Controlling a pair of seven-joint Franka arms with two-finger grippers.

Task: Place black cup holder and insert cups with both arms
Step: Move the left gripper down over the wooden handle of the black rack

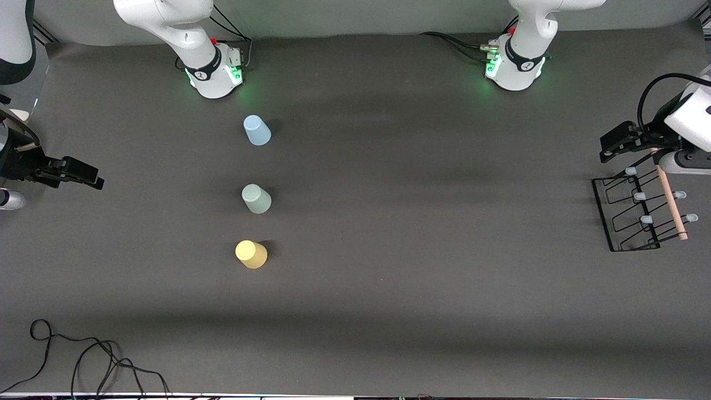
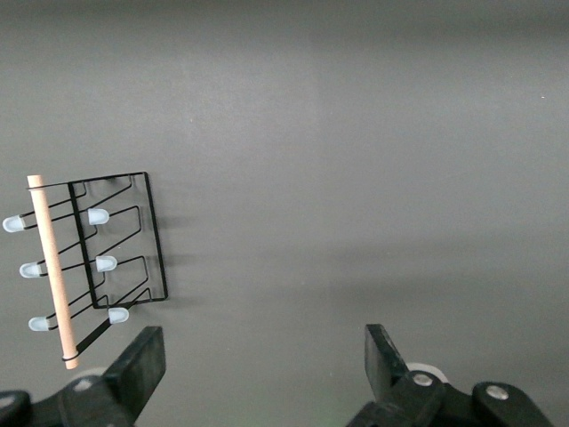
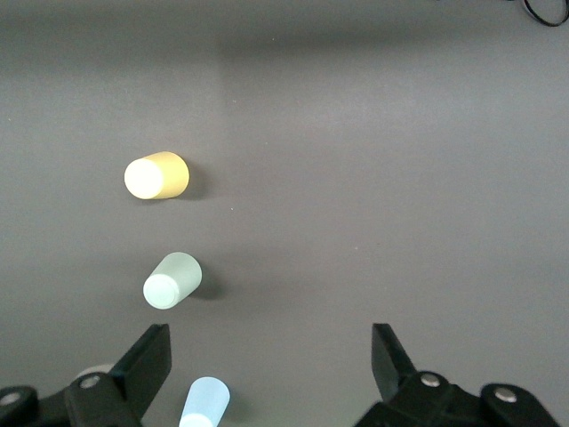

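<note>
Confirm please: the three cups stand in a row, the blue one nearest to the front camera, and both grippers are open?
Not quite. In the front view the yellow cup is nearest to that camera; the blue cup is farthest, the grey-green cup between. Left gripper and right gripper are open.

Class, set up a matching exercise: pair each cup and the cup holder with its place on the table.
Things:
1. blue cup
2. grey-green cup
3. yellow cup
4. black cup holder

Places:
A. toward the left arm's end of the table
B. middle of the cup row
C. nearest the front camera in the row
D. nearest the right arm's base

Pairs: 1-D, 2-B, 3-C, 4-A
</note>
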